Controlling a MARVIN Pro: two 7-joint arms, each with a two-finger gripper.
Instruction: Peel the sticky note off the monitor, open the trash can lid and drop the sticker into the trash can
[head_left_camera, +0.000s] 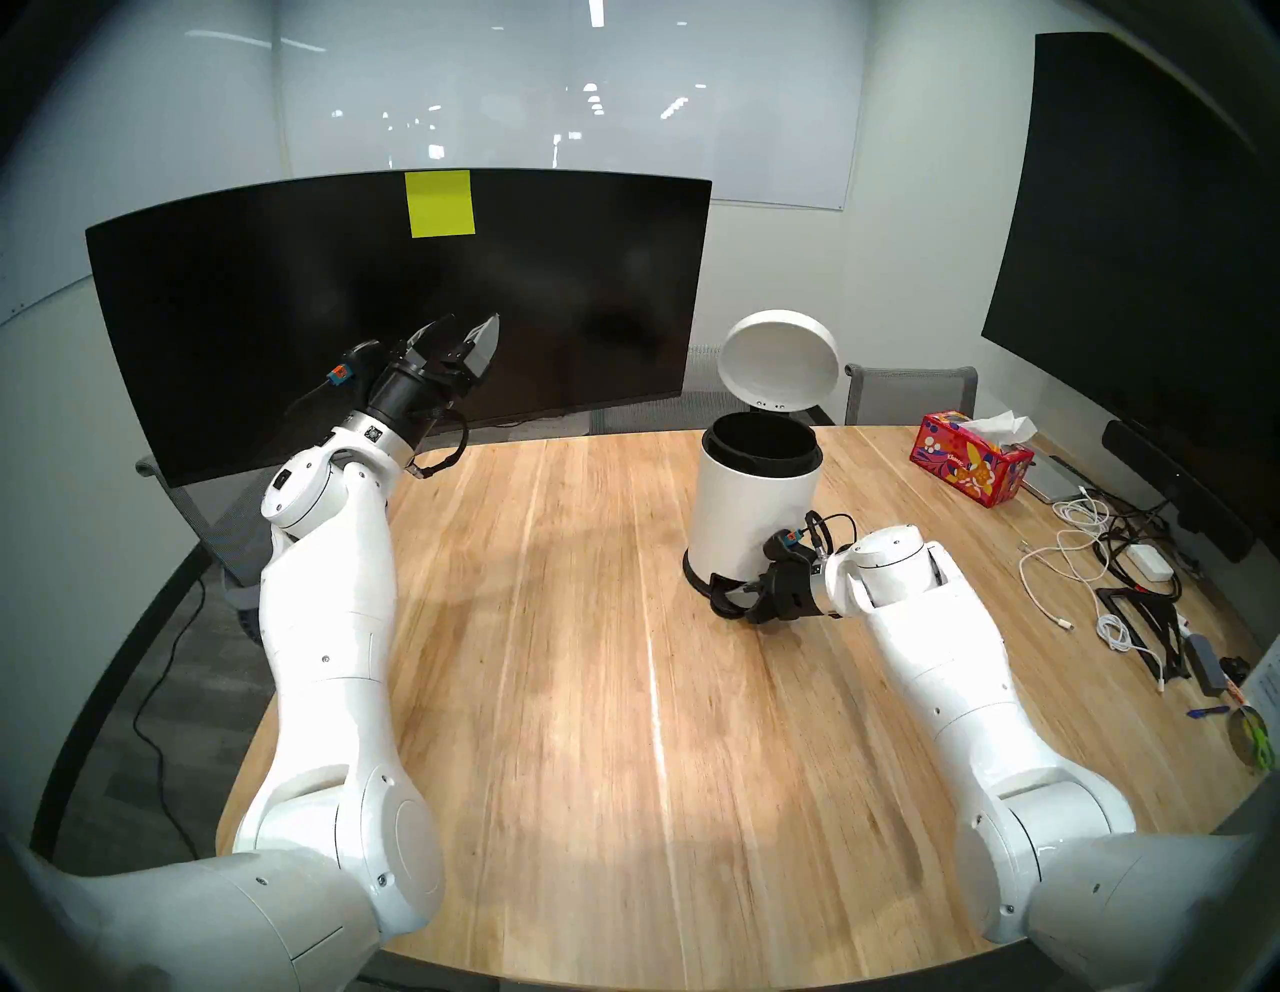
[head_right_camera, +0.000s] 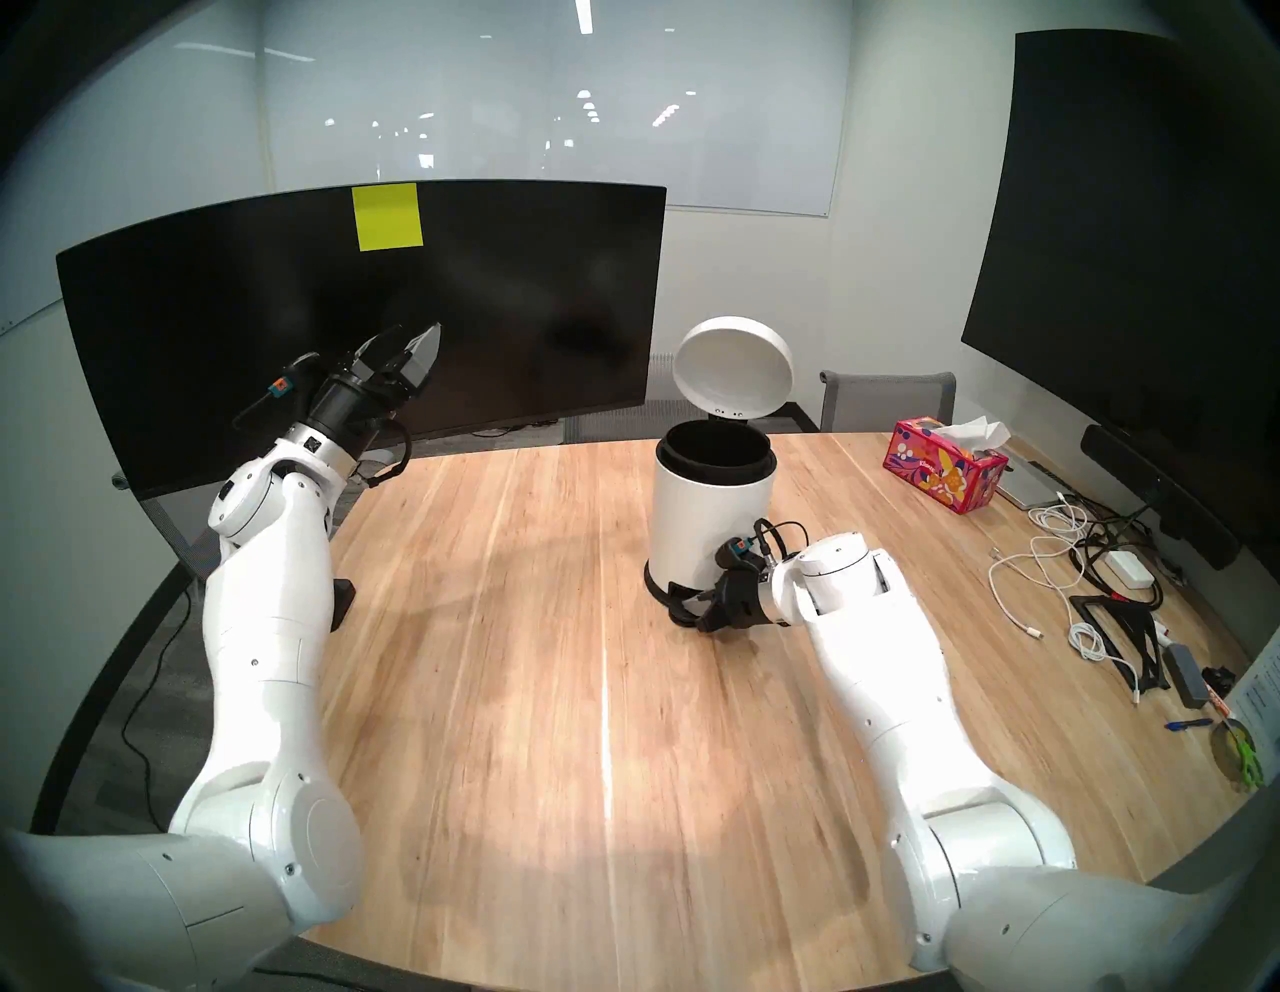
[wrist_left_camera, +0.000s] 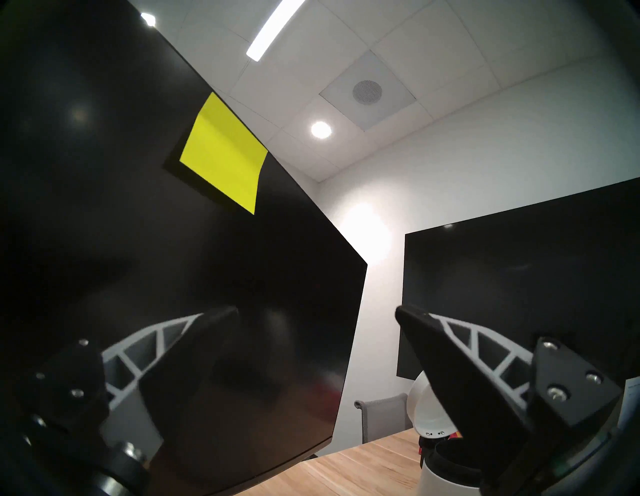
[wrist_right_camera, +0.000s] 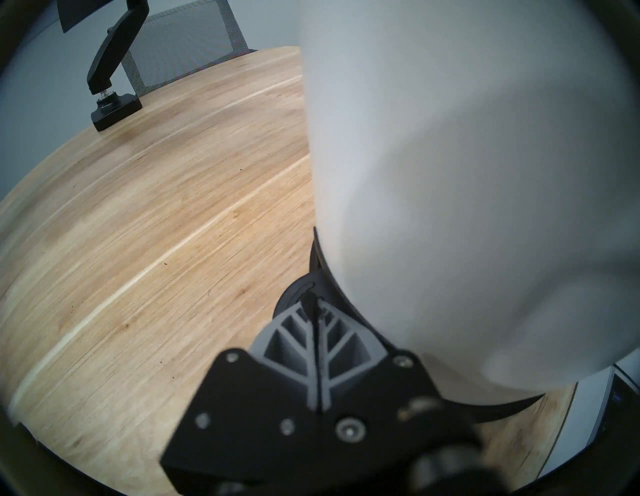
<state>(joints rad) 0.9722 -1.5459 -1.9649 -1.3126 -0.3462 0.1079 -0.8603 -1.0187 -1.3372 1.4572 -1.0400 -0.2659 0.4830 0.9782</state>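
Right fingers (wrist_right_camera: 313, 304), shut, pin the pedal (wrist_right_camera: 294, 294) – slip, and the lid (head_left_camera: 779, 360) drops (left fingers (wrist_left_camera: 317, 313) gape, note (head_left_camera: 440, 204) unpeeled).

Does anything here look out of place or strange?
Only the sticky note stands out: it sits on the top edge of the dark monitor, its lower edge lifting slightly off the glass. Nothing is spilled or damaged.

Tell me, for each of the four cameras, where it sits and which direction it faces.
Head left: above the table, looking down; both arms show.
Head right: nearly the same picture, shifted.
Left wrist: faces up at the monitor and sticky note; open left pincer.
Right wrist: low beside the trash can; shut right pincer on its pedal.
Shared: both wrist views show the trash can.
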